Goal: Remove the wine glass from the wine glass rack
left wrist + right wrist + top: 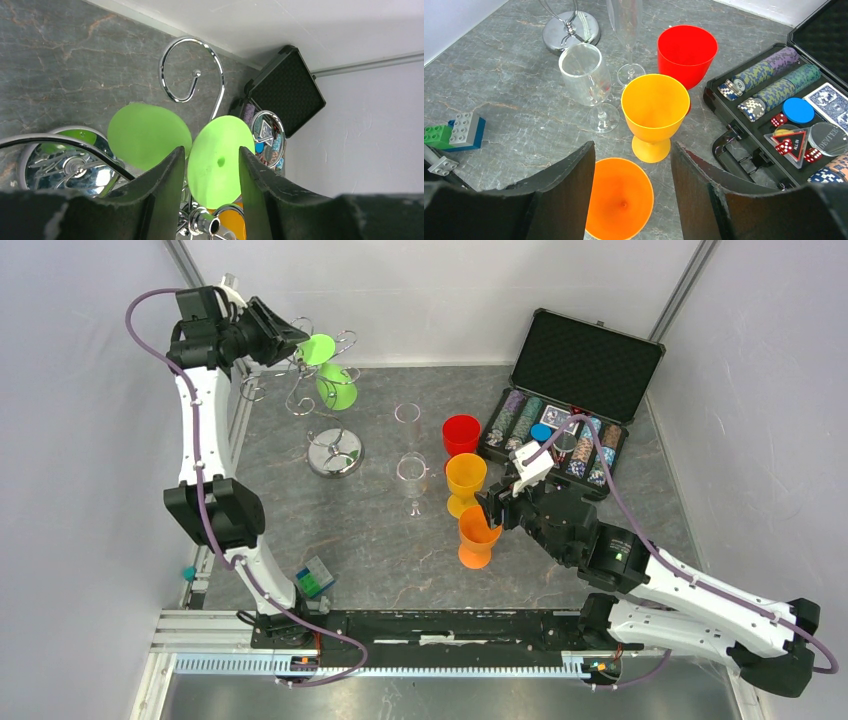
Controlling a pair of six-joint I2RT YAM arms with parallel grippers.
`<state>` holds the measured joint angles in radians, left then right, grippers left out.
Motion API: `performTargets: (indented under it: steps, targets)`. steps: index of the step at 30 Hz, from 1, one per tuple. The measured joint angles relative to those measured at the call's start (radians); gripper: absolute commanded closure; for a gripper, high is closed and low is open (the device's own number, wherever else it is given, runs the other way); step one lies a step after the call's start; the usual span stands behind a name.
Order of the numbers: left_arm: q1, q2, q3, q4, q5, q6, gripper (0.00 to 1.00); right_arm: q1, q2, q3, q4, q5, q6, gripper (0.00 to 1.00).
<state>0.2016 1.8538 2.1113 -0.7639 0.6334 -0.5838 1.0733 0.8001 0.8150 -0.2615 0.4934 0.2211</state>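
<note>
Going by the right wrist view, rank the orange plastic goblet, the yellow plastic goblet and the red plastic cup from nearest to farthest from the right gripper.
1. The orange plastic goblet, between the right gripper's fingers.
2. The yellow plastic goblet, just beyond the fingertips.
3. The red plastic cup, farthest, beside the black case.

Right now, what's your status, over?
Left gripper open at green wine glass foot. Glass not yet off rack. Right gripper open over orange cup. Green glass's bowl below its foot.
</note>
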Motion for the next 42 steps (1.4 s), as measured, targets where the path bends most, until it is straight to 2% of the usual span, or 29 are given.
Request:
performTargets:
  steps: [11,22,28,35,42]
  targets:
    - [0.0,0.019,0.021,-0.068,0.049,0.053,0.47,0.0,-0.011,0.0,0.008,-0.006,0.011,0.38]
    - [0.005,0.042,0.029,-0.087,0.076,0.092,0.74,0.0,-0.019,0.0,0.013,-0.014,0.018,0.38]
    - [0.017,0.05,0.033,-0.087,0.088,0.089,0.96,0.0,-0.019,0.0,0.014,-0.016,0.018,0.38]
    - [0.054,0.047,0.006,-0.042,0.134,0.032,0.98,0.0,-0.006,0.0,0.021,-0.023,0.018,0.38]
    - [0.078,0.002,-0.146,0.158,0.212,-0.137,0.98,0.0,-0.006,0.0,0.022,-0.023,0.018,0.38]
